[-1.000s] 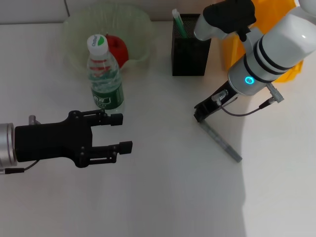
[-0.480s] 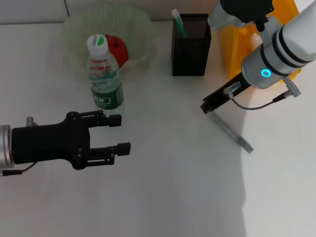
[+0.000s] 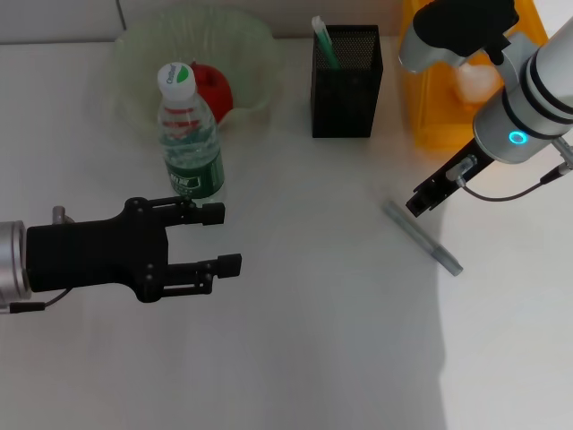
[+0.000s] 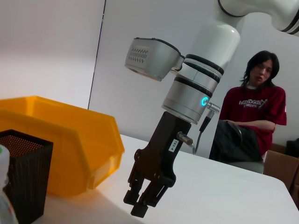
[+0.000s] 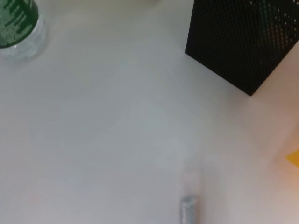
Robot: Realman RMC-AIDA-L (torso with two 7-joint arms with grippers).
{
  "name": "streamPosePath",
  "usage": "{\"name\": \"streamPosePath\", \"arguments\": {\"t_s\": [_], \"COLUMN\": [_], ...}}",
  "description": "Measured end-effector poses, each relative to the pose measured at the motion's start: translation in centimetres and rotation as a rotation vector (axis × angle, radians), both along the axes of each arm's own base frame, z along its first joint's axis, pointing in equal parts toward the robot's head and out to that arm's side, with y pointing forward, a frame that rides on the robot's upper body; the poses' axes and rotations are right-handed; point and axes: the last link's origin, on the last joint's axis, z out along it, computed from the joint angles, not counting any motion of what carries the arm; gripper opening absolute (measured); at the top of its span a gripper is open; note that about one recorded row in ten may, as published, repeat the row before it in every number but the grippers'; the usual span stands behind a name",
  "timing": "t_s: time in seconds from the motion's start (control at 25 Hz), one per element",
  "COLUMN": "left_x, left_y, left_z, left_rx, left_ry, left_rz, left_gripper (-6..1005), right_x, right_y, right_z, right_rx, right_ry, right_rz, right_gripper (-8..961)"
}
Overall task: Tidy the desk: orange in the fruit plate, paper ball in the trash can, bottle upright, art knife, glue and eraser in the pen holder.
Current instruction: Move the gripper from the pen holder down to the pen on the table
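Right gripper (image 3: 421,202) above table beside grey art knife (image 3: 422,236), fingers slightly apart, empty; left gripper (image 3: 224,239) spread, low near upright bottle (image 3: 189,134). Orange (image 3: 212,87) in fruit plate (image 3: 242,40).

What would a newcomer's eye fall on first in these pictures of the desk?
Probably the big black left gripper, jaws open, hovering low over the desk in front of the upright bottle. Next, the white right arm's gripper above a grey stick lying on the desk, beside the trash can and pen holder.
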Motion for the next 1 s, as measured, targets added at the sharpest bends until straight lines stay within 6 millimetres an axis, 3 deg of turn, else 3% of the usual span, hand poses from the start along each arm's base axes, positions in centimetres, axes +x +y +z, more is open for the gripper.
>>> {"name": "streamPosePath", "arguments": {"t_s": [0.2, 0.72, 1.0], "left_x": [0.2, 0.7, 0.7], "left_y": [0.2, 0.5, 0.6], "left_z": [-0.1, -0.4, -0.4], "left_rx": [0.001, -0.001, 0.001], "left_ry": [0.000, 0.000, 0.001], "left_rz": [-0.007, -0.016, -0.017], "left_gripper": [725, 725, 725], "right_x": [0.4, -0.2, 0.8], "right_y": [-0.1, -0.5, -0.6], "right_z": [-0.1, -0.6, -1.1], "right_rx": [-0.004, -0.023, -0.029], "right_ry": [-0.004, 0.041, 0.034], "right_rz": [0.000, 0.003, -0.019], "right_gripper": [346, 346, 345]}}
